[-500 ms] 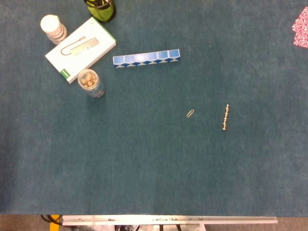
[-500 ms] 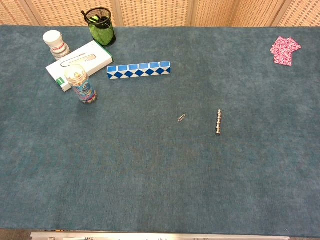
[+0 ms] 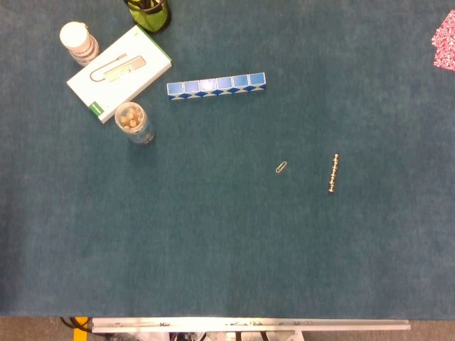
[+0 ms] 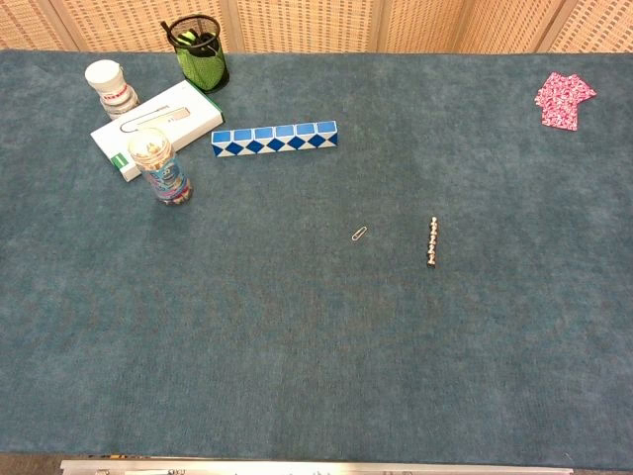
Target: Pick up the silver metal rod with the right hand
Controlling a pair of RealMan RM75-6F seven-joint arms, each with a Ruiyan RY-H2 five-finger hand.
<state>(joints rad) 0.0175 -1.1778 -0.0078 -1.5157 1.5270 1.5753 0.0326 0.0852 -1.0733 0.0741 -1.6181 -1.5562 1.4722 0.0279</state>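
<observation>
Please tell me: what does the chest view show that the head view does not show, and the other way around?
Only the chest view shows the woven wall panels behind the table, the whole mesh pen cup and the full pink patterned item. Only the head view looks straight down into the clear jar. Both show the silver metal rod, the paper clip, the blue-and-white block strip, the white box and the white bottle. Neither shows a hand.

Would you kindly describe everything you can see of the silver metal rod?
The silver metal rod is short, thin and shiny, built like a chain of small beads or knobs. It lies flat on the teal felt table, right of centre, running nearly front to back with a slight tilt. A small paperclip lies to its left, apart from it. Nothing touches it; no hand is in view.
</observation>
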